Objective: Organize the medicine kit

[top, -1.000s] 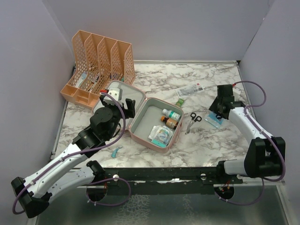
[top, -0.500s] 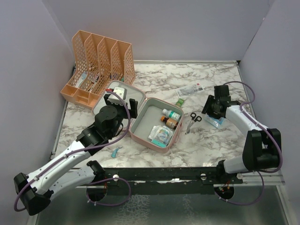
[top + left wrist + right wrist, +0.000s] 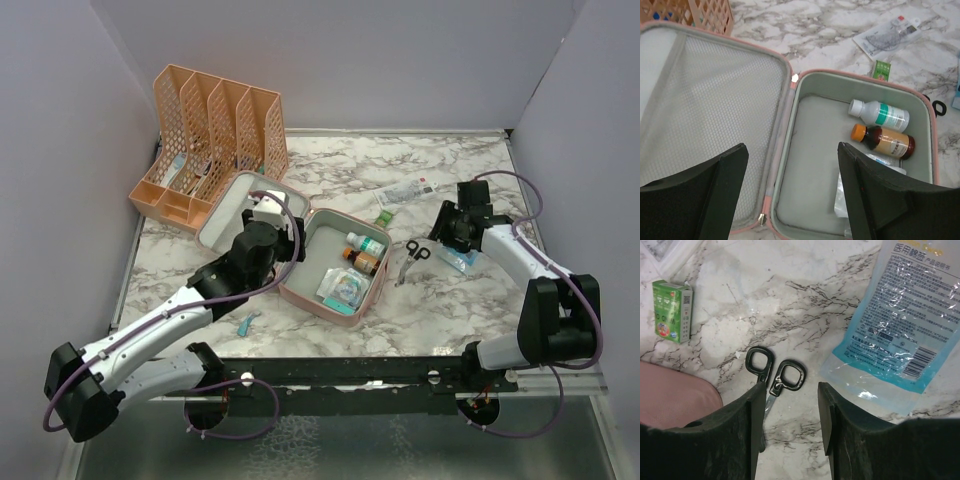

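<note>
The medicine kit [image 3: 322, 243] lies open on the table [image 3: 440, 290], lid flat, ready for filling. Left fingers [image 3: 725, 185] hang wide apart, empty, over its hinge. Right fingers [image 3: 740, 430], parted and empty, hover above the scissors [image 3: 774, 386] just beside it, likely to fetch them.

A robotics lab booth: pale grey wall panels [image 3: 400, 60] enclose a white marble-patterned table [image 3: 340, 160], with a white-and-black left robot arm [image 3: 150, 335] and a matching right robot arm [image 3: 510, 250] bolted to a black rail [image 3: 360, 372] at its near edge.
</note>
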Controlling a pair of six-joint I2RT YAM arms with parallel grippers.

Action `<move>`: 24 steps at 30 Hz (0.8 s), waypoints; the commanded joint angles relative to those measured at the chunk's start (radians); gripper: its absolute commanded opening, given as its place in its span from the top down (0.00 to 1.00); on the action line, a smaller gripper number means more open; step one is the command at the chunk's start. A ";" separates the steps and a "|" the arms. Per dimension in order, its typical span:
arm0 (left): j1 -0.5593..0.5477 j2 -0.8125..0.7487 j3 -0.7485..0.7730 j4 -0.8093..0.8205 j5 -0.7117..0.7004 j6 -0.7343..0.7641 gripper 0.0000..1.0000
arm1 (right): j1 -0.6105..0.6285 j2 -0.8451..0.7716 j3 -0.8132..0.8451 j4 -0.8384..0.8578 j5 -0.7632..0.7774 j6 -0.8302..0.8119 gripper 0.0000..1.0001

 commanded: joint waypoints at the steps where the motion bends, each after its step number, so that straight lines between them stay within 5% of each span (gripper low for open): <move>1: 0.000 0.026 -0.020 -0.096 0.048 -0.163 0.24 | 0.011 -0.021 0.012 0.082 -0.108 -0.029 0.54; 7: 0.000 0.026 -0.046 -0.232 0.084 -0.312 0.24 | 0.069 0.027 0.045 0.099 -0.135 -0.031 0.55; 12: 0.000 -0.020 0.027 -0.570 0.068 -0.526 0.26 | 0.088 0.019 0.049 0.098 -0.138 -0.030 0.55; 21: 0.000 -0.137 -0.035 -0.833 0.126 -0.771 0.50 | 0.088 -0.013 0.012 0.119 -0.155 -0.015 0.55; 24: -0.001 -0.134 -0.095 -0.835 0.109 -0.813 0.49 | 0.088 -0.017 0.005 0.119 -0.154 -0.015 0.55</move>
